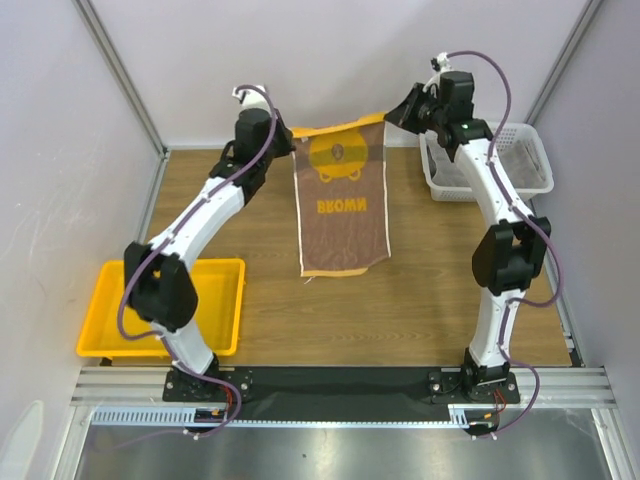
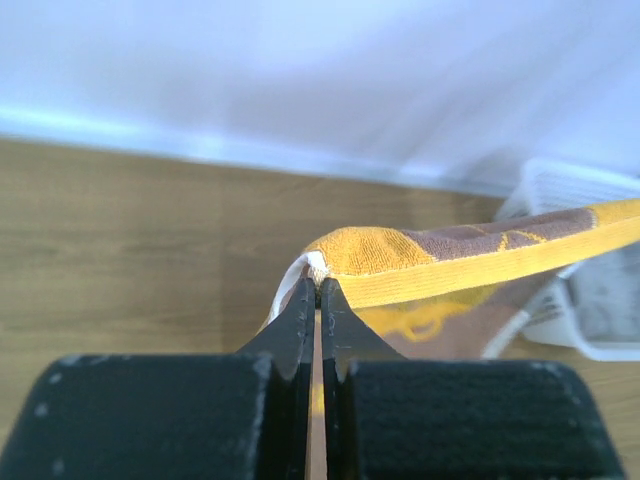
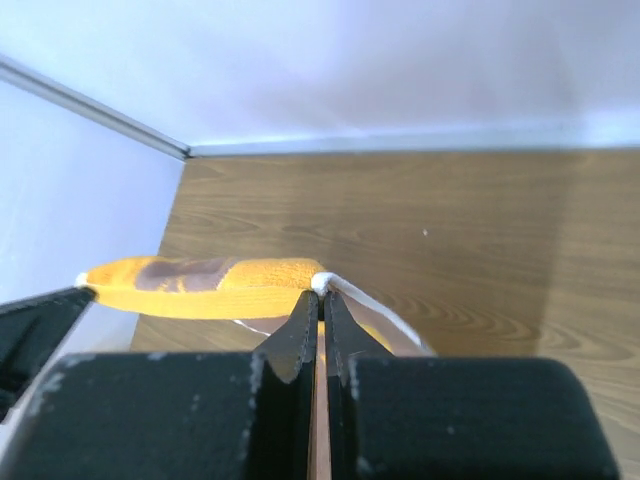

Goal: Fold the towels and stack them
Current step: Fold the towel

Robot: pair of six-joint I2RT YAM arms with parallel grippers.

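Observation:
A brown towel (image 1: 343, 205) with a yellow bear face and lettering hangs stretched between both arms at the back of the table, its lower edge reaching down to the wood. My left gripper (image 1: 290, 135) is shut on its left top corner; in the left wrist view the towel (image 2: 450, 260) runs rightward from my left gripper (image 2: 317, 290). My right gripper (image 1: 392, 115) is shut on the right top corner; the right wrist view shows the towel (image 3: 200, 285) running leftward from my right gripper (image 3: 321, 293). No other towel shows.
A yellow plastic tray (image 1: 222, 270) lies at the near left under the left arm. A white mesh basket (image 1: 535, 165) stands at the back right beside the right arm, also seen as the basket (image 2: 590, 320) from the left wrist. Walls enclose the table's back and sides.

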